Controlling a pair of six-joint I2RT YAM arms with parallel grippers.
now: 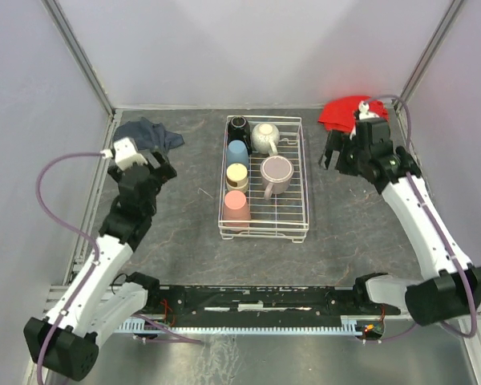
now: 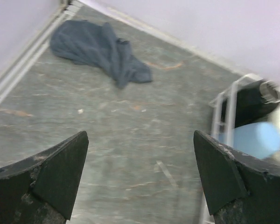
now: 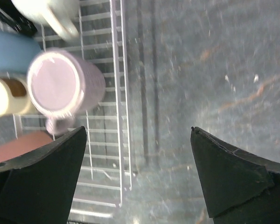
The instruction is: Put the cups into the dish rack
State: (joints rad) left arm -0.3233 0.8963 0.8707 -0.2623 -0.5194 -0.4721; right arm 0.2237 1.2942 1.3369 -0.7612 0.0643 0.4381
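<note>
You have all six cups (image 1: 238,151) in the rack (image 1: 305,186); left gripper (image 2: 140,140) spread, empty, left of it; right gripper (image 3: 138,135) spread, empty, beside its right side.

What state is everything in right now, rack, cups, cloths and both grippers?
Dish rack, loaded with six cups.
Mauve mug, in the rack's right half.
Salmon tumbler, in the rack's near left corner.
Dark blue cloth, crumpled on the table.
Red cloth, crumpled in the far right corner.
Left gripper, open and empty.
Right gripper, open and empty.
</note>
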